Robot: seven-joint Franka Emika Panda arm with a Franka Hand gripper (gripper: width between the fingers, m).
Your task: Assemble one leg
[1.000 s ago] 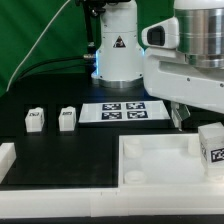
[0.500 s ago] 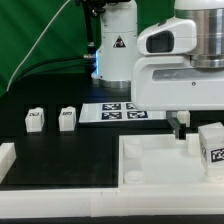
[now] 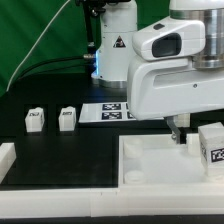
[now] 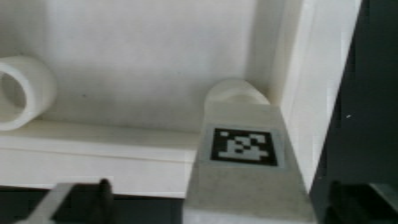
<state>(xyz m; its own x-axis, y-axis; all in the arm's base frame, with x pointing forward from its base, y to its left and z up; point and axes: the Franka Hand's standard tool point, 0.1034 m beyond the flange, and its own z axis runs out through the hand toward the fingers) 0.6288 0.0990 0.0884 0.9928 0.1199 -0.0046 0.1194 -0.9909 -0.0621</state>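
Note:
A leg [image 3: 211, 145], a stubby white block with a tag, stands at the right side of the large white tray [image 3: 150, 170]. My gripper [image 3: 178, 128] is around this leg, with one finger on each side of it. In the wrist view a tagged leg [image 4: 240, 140] lies inside the tray by its wall [image 4: 294, 60]. It sits between my two dark fingers [image 4: 80, 200], with a gap on each side. The gripper [image 4: 222, 205] is open and holds nothing. Two more legs [image 3: 34, 119] [image 3: 67, 118] stand on the black table at the left.
The marker board [image 3: 112, 112] lies behind the tray, partly hidden by my arm. A white rim piece [image 3: 8, 158] lies at the front left. A round socket [image 4: 18, 90] shows in the tray. The robot base [image 3: 115, 50] stands at the back.
My gripper has turned, and the arm's body now covers more of the marker board. The legs and tray have not moved.

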